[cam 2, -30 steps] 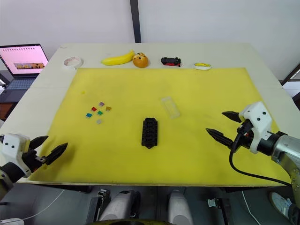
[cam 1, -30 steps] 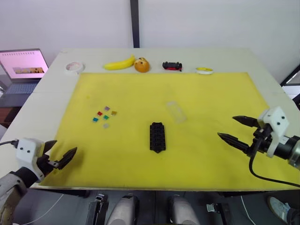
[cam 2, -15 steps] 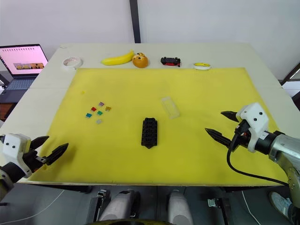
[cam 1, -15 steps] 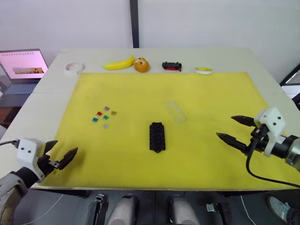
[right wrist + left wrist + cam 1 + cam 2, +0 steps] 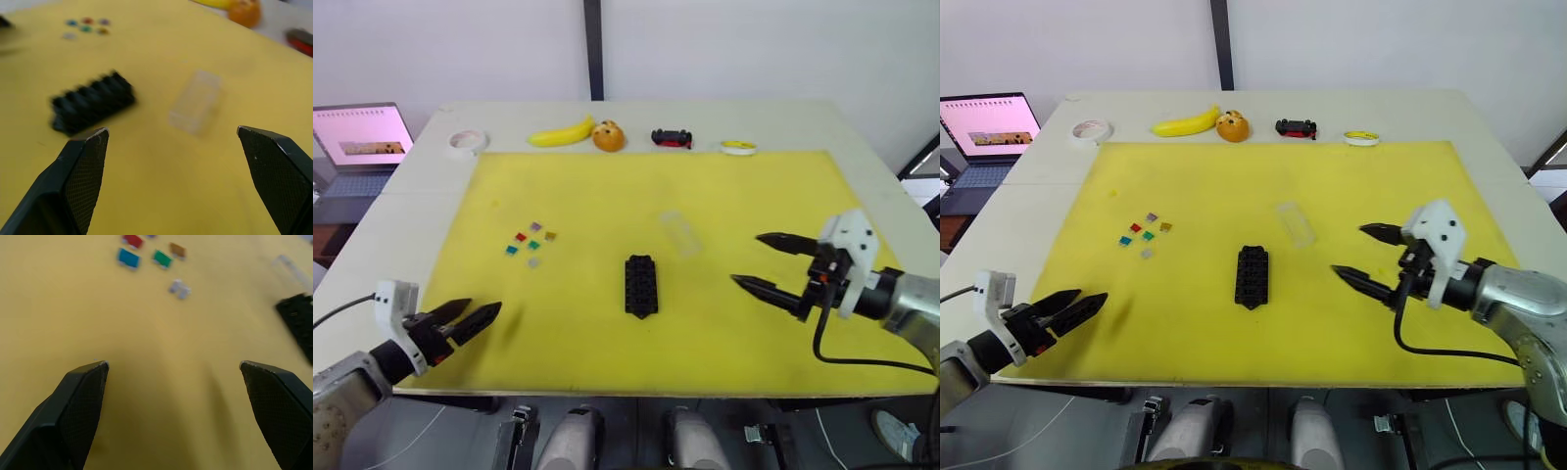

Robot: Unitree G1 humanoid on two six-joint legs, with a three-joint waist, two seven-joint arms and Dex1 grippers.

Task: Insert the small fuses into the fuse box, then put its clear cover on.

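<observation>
Both grippers have pushed inward over the yellow mat point(image 5: 705, 196) since a second ago, the right one travelling farther toward the middle, while the task pieces lie where they were. The fuse box point(image 5: 641, 285), a black oblong block with two rows of slots and its pointed tab toward the robot, sits near the mat's centre. The clear cover point(image 5: 681, 233), a faint glassy rectangle, lies just beyond it and slightly to the right, apart from the box. The small fuses point(image 5: 530, 244) form a loose cluster well to the left of the box: red, green, blue, orange, purple and grey chips, none in a slot. The right gripper point(image 5: 766, 262) hovers right of the box, fingers spread wide, holding nothing. The left gripper point(image 5: 472, 316) hangs over the mat's near left corner, its fingers also apart and empty. Along the table's far edge sit a tape roll point(image 5: 468, 142), a banana point(image 5: 562, 132), an orange toy point(image 5: 609, 135), a black-and-red toy car point(image 5: 672, 138) and a yellow tape roll point(image 5: 739, 148); a laptop point(image 5: 360, 135) stands off to the left.
</observation>
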